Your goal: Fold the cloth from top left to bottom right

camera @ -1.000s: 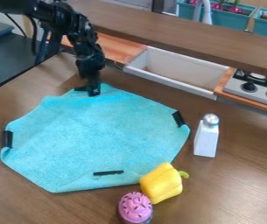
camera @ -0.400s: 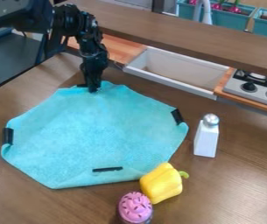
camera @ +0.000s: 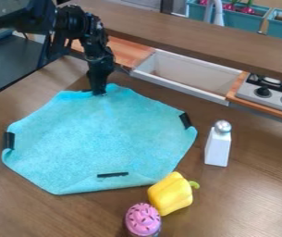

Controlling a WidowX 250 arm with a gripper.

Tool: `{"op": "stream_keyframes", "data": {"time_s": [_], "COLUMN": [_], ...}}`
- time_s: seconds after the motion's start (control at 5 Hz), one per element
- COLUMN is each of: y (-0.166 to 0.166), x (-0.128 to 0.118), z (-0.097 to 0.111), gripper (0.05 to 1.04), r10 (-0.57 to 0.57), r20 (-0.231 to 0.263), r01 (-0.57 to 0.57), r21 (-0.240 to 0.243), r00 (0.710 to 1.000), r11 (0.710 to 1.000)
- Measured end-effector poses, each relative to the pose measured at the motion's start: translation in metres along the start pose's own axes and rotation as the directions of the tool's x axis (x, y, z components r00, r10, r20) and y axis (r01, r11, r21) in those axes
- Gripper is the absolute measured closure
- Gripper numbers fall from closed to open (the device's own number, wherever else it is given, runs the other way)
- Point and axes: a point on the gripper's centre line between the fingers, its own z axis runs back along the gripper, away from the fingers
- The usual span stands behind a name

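The step in hand looks like the start of the fold: the end effector [camera: 98,94] is at the cloth's 12 o'clock edge and appears clenched on a pinch of fabric there. The blue cloth [camera: 96,139] lies spread on the wooden surface [camera: 242,199], its far side under the end effector and its near side reaching the yellow pepper [camera: 169,193] at about 5 o'clock.

To do this well, lift the pinched edge first, just enough for it to clear the layer beneath, then carry it in a low arc toward 5 o'clock. A flat pull would probably drag the whole cloth instead of turning it over (thin fabric slides easily on smooth wood). Keep the pace slow and even so the far side peels up without bunching, and lower the edge before letting go.

The landing calls for care. The pepper sits right by the cloth's edge, with the pink cupcake [camera: 143,220] close to it toward 7 o'clock, so the end effector should stop short of both. The white shaker [camera: 217,146], off the cloth toward 3 o'clock, could be knocked if the arc swings wide.
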Motion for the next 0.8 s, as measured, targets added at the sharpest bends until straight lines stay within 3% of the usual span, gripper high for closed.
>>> {"op": "stream_keyframes", "data": {"time_s": [0.4,0.6,0.8], "y": [-0.014,-0.033,-0.068], "x": [-0.008,-0.004,0.0], "z": [0.015,0.049,0.069], "gripper": [1.028,1.028,1.029], "r10": [-0.001,-0.078,-0.174], "r20": [0.071,0.169,0.206], "r01": [0.001,0.073,0.159], "r21": [-0.013,0.037,0.086], "r00": [0.997,0.983,0.963], "r11": [1.0,0.997,0.984]}}
